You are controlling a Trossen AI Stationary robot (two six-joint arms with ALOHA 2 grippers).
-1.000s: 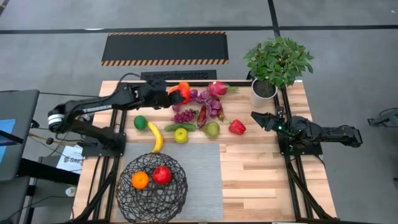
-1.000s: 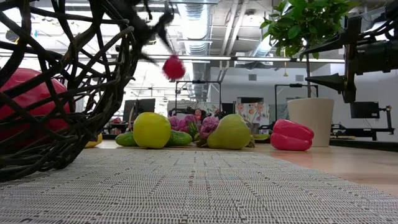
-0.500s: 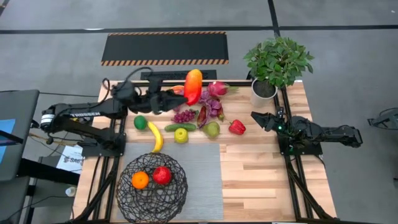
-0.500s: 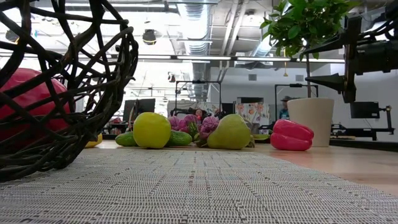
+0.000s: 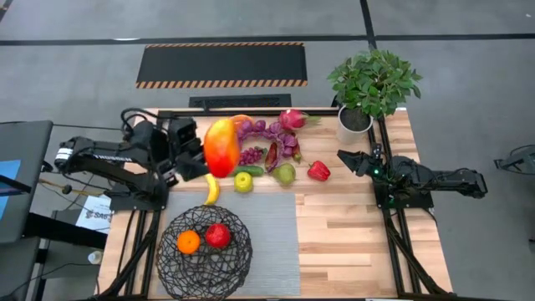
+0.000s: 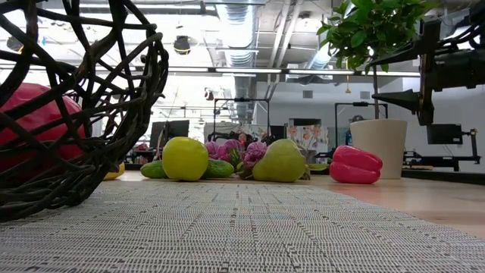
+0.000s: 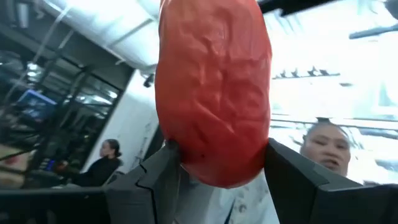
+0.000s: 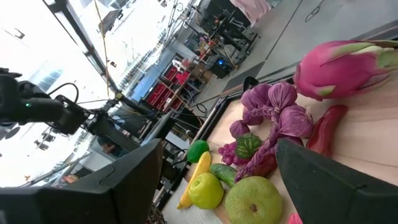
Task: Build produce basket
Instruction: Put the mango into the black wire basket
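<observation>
Progress was early: only two pieces of produce, an orange [image 5: 188,242] and an apple [image 5: 217,236], lay in the basket [image 5: 171,272], which sat at about 7 o'clock on the table [image 5: 359,242] in the high view. A third piece, a red-orange mango [image 5: 220,146], was clamped between the fingers of the left gripper [image 5: 201,155] and held in the air at about 10 o'clock, over the left end of the fruit pile; the left wrist view showed a finger [image 7: 146,186] pressed against each side of it.

Most of the job looked left to do. On the wood near 12 o'clock lay a banana [image 5: 209,186], a cucumber [image 5: 238,170], a yellow-green apple [image 5: 243,181], a pear [image 5: 286,174], a red pepper [image 5: 318,171], grapes [image 5: 247,155], purple greens [image 5: 280,140] and a dragonfruit [image 5: 292,119].

The right gripper [image 5: 344,159] waited at 3 o'clock with its jaws wide apart and nothing in them, just below a potted plant [image 5: 372,84].

The table was pale butcher-block wood with a grey woven mat [image 5: 267,234] under the basket. Beyond it lay grey floor, a black mat [image 5: 221,64] with hazard striping, and a lab with racks and ceiling lights; the left wrist view caught two people in the background.
</observation>
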